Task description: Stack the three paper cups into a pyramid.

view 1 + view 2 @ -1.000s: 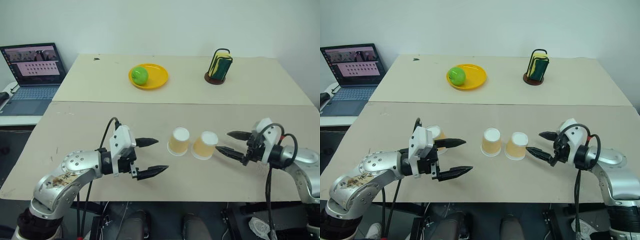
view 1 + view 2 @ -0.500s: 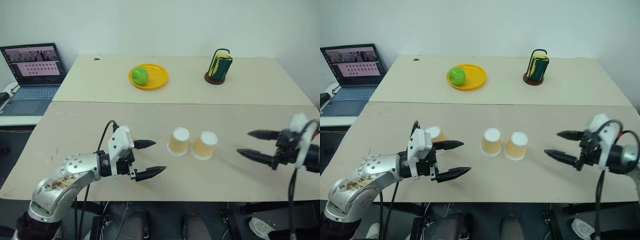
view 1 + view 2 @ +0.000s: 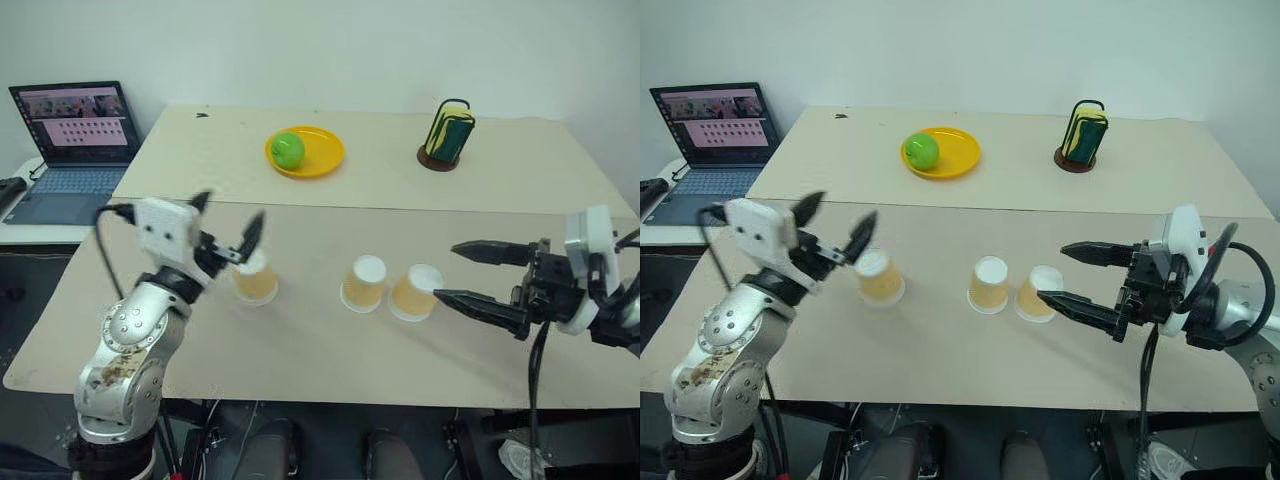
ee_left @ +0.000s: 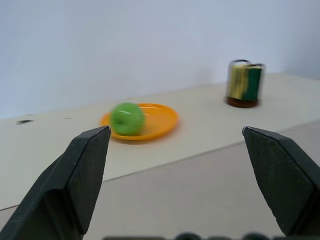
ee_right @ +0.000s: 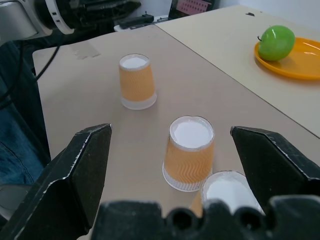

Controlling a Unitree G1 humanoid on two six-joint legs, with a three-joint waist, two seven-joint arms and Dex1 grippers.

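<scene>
Right eye view shows two cups [image 3: 989, 285] [image 3: 1036, 294] touching mid-counter [image 3: 940, 350], the third cup [image 3: 880, 277] apart toward the left edge, both pincers [image 3: 836, 228] [image 3: 1062, 274] wide and empty; next, likely grasp the third.

Bright, even light; soft shadows; left gripper [image 3: 224, 222] motion-blurred.

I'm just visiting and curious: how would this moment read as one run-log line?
cups: three paper cups upside down, unstacked, two adjacent, one apart | left gripper: open, raised, empty | right gripper: open, empty | pyramid: not started
</scene>
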